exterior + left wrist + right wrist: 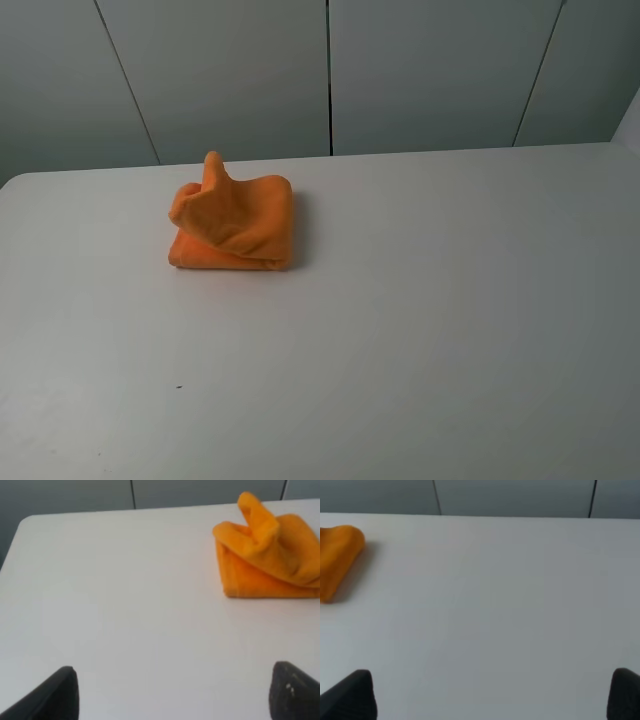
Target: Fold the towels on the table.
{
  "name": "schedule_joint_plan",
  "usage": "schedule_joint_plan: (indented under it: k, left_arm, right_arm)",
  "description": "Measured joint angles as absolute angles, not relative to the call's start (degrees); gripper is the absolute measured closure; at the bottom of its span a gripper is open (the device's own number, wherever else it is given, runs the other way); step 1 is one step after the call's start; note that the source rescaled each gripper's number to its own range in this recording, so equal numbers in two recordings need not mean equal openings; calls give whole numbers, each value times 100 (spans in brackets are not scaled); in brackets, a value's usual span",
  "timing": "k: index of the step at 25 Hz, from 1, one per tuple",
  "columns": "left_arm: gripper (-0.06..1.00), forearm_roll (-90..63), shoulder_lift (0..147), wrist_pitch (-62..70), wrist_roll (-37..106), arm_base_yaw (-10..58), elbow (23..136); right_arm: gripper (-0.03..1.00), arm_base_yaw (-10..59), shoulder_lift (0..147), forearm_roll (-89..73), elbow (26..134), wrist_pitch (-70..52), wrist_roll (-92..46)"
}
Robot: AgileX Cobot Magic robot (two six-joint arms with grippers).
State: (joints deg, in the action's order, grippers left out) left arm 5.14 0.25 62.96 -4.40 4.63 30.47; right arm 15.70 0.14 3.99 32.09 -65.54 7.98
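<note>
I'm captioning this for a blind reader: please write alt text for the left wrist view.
A bright orange soft microfibre towel, loosely folded with one corner poking up, lies on a plain white matte table. The left gripper's two dark fingertips stand wide apart, holding nothing.

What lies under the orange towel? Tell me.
Only the white table shows around the folded towel. The towel's layers cover whatever may be beneath or inside them, so that cannot be seen.

Only the two dark finger ends of the left tool [172, 692] visible, cut by the picture's lower edge. Likewise for the right tool [492, 695]. Neither tool nor arm seen from the high camera. Orange towel [337, 560] cropped at the right wrist picture's side; also clipped at the edge in the left wrist view. No label discernible. Bench [420, 330] cut off in all views.
</note>
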Motion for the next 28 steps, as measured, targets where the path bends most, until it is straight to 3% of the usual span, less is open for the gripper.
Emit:
schedule_joint_plan:
  k: [28]
  left_arm:
    - [-3, 455, 0, 6239, -289, 463, 2929]
  right_arm:
    - [-2, 1348, 14, 390, 2938, -6328, 688]
